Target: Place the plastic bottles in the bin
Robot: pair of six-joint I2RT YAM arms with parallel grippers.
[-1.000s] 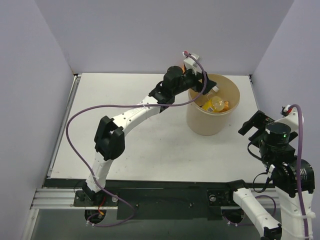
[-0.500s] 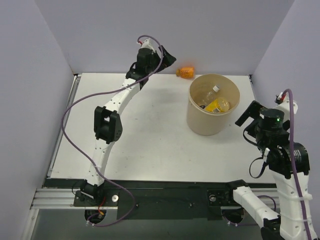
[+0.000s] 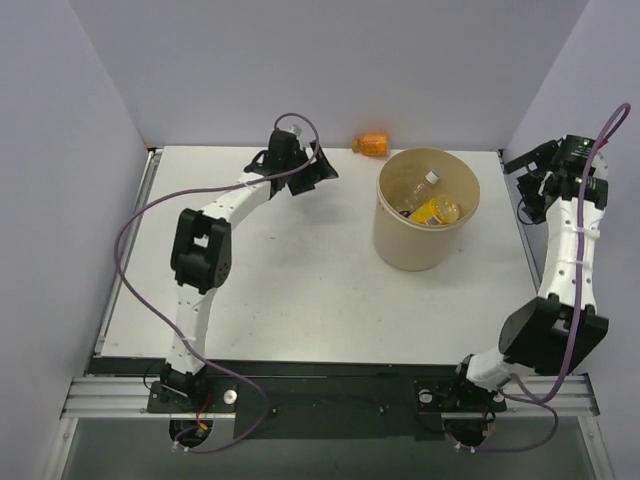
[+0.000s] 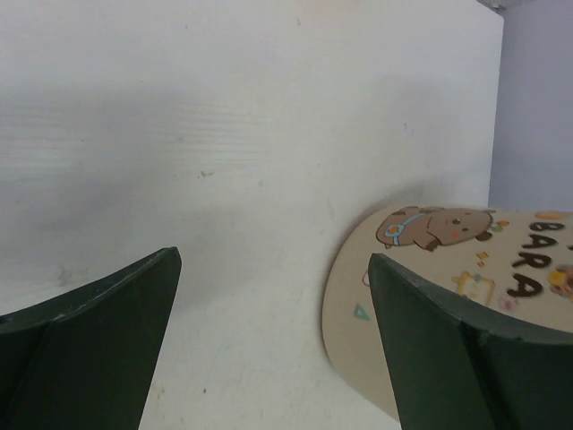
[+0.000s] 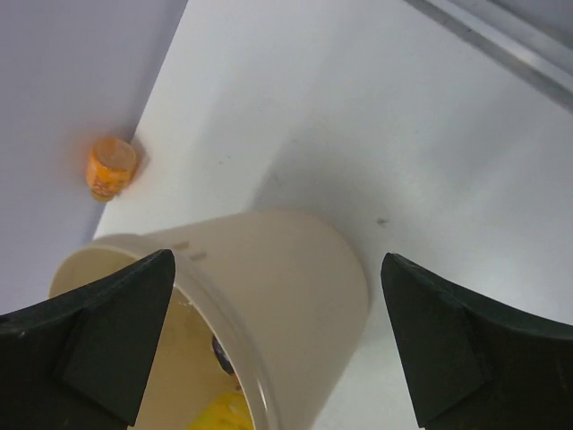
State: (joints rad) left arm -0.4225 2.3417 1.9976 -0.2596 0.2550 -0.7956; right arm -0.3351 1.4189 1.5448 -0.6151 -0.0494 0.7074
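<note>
While the squat orange bottle (image 3: pixel 372 144) lay outside the bin (image 3: pixel 405 250), against the back wall at the far edge of the table (image 3: pixel 300 290), the task stood, by judgement, at its last retrieval.

Top view: you had the left gripper (image 3: pixel 318 168) near that bottle, with bare table between them. The right gripper (image 3: pixel 527 178) hung high beyond the bin's right side. Inside the bin a clear bottle (image 3: pixel 424 186) and an orange-yellow bottle (image 3: pixel 437 210) showed; further contents could not be told.

Left wrist view: the left gripper (image 4: pixel 273 269) had its fingers spread wide with nothing between them, and the bin (image 4: pixel 430 296) showed its printed wall close on the right.

Right wrist view: the right gripper (image 5: pixel 277 260) was likewise wide apart and empty, looking over the bin (image 5: pixel 295 296) toward the squat orange bottle (image 5: pixel 109 167).

Your next move probably called for a low approach from the table side, since the wall left no room behind the bottle and the bin crowded its right.
</note>
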